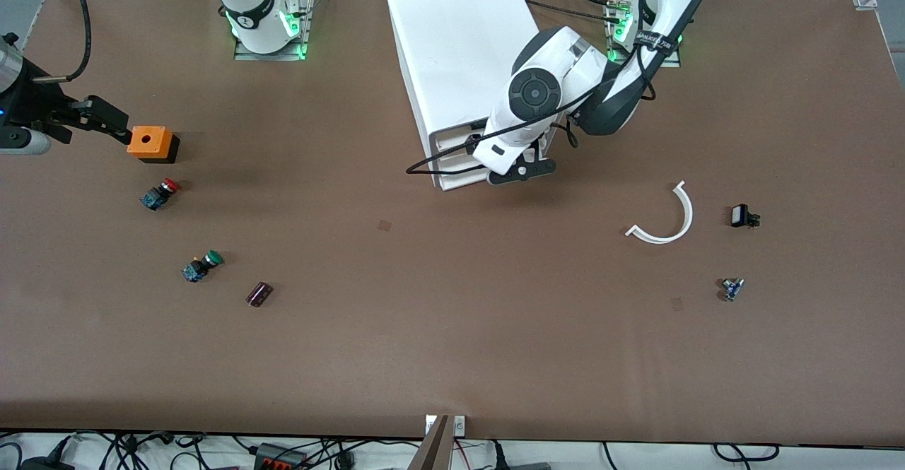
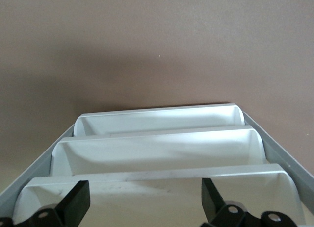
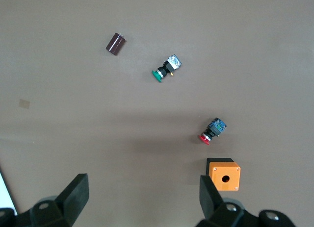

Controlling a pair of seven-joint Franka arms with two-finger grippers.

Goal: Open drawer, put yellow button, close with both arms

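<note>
We see the left gripper [image 2: 142,207] at the cabinet [image 1: 459,53] front, fingers [image 2: 73,202] wide over the stacked drawers [image 2: 157,153], all closed. The right gripper [image 3: 142,202] hangs, fingers wide and empty, over the counter [image 1: 452,329] near its right-arm end, by the orange box [image 1: 151,143]. We cannot find the yellow button; only the red button [image 1: 160,194] and green button [image 1: 201,266] show.

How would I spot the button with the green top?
Start at the orange box near the right arm's end of the table. Coming nearer the front camera you pass the red-capped button, then reach the green-capped button, beside a dark cylinder. Only it has a green cap.
</note>
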